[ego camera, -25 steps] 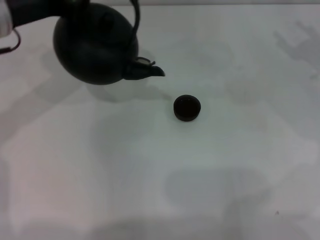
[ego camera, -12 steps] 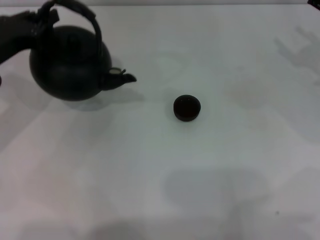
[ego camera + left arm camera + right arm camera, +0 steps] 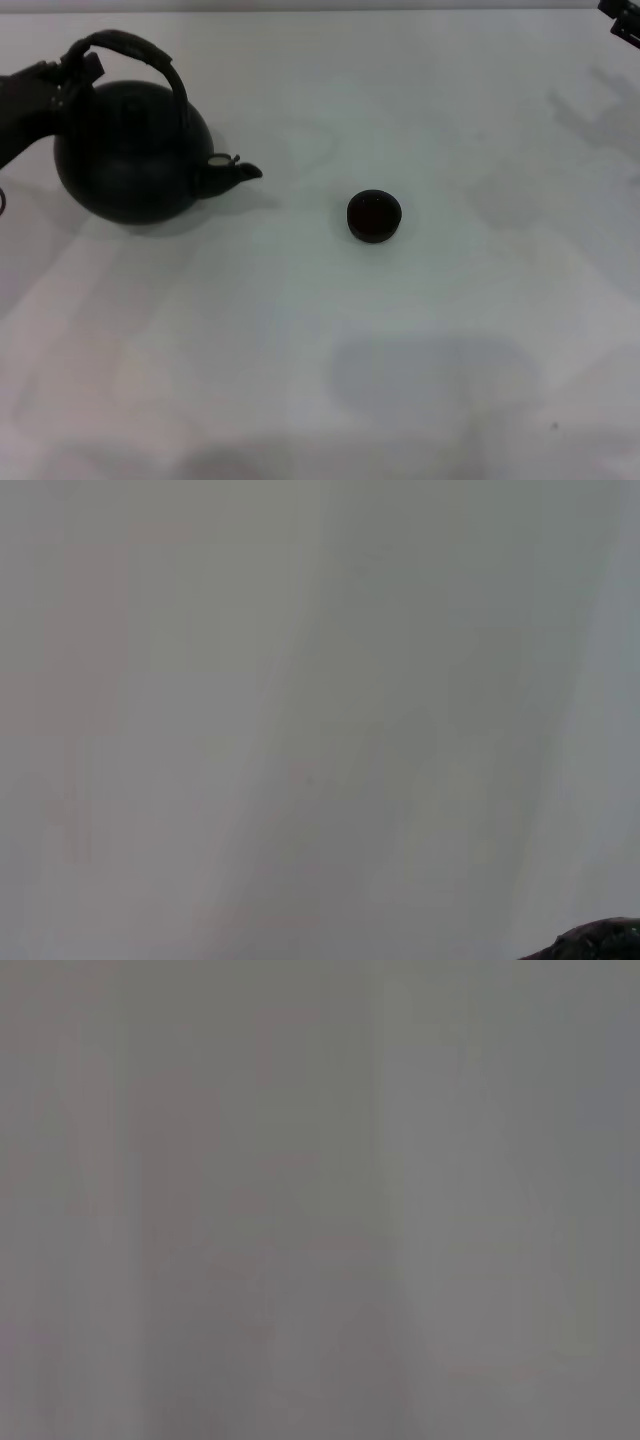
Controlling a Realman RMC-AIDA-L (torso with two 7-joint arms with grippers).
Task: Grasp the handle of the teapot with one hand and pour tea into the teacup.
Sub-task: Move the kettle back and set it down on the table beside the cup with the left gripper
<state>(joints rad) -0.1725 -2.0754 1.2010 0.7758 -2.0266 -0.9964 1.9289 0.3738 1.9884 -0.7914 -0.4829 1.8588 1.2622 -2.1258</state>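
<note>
The black round teapot (image 3: 128, 155) stands upright at the table's far left, its short spout (image 3: 238, 174) pointing right toward the teacup. Whether it rests on the table or hangs just above it, I cannot tell. My left gripper (image 3: 72, 72) comes in from the left edge and is shut on the left end of the arched handle (image 3: 135, 48). The tiny dark teacup (image 3: 374, 216) sits alone near the middle of the table, well apart from the spout. My right gripper (image 3: 624, 20) shows only as a dark tip in the far right corner.
The white table (image 3: 330, 350) carries nothing but the teapot and the teacup. The left wrist view shows pale table and a dark rough edge (image 3: 598, 942) in one corner. The right wrist view shows only plain grey surface.
The teapot has swung from a raised, tilted pose near the cup back to the left and down, and is now upright. The teacup has not moved.
</note>
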